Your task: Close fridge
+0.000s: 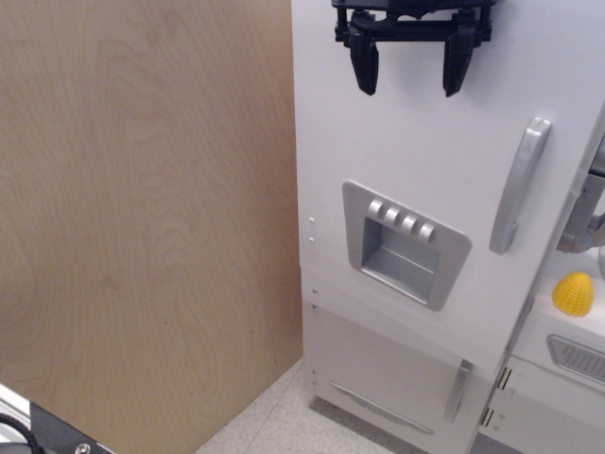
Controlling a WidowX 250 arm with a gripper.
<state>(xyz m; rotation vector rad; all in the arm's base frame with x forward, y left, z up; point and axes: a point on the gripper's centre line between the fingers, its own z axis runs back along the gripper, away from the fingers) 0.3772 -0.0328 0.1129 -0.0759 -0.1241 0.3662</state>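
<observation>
The white toy fridge fills the right half of the view. Its big door [416, 161] carries a long grey handle [520, 184] on the right and a grey four-button dispenser panel [405, 244] in the middle. The door lies almost flat against the fridge body, its right edge close to the frame. My black gripper [410, 64] is at the top of the view, open and empty, its two fingers [365, 66] pointing down in front of the upper part of the door. I cannot tell whether it touches the door.
A smaller white lower door [397, 378] with a short grey handle [458, 390] sits below. A tall wooden panel [142, 218] stands to the left. A yellow toy corn [573, 293] rests on a white unit to the right. Speckled floor [274, 426] shows below.
</observation>
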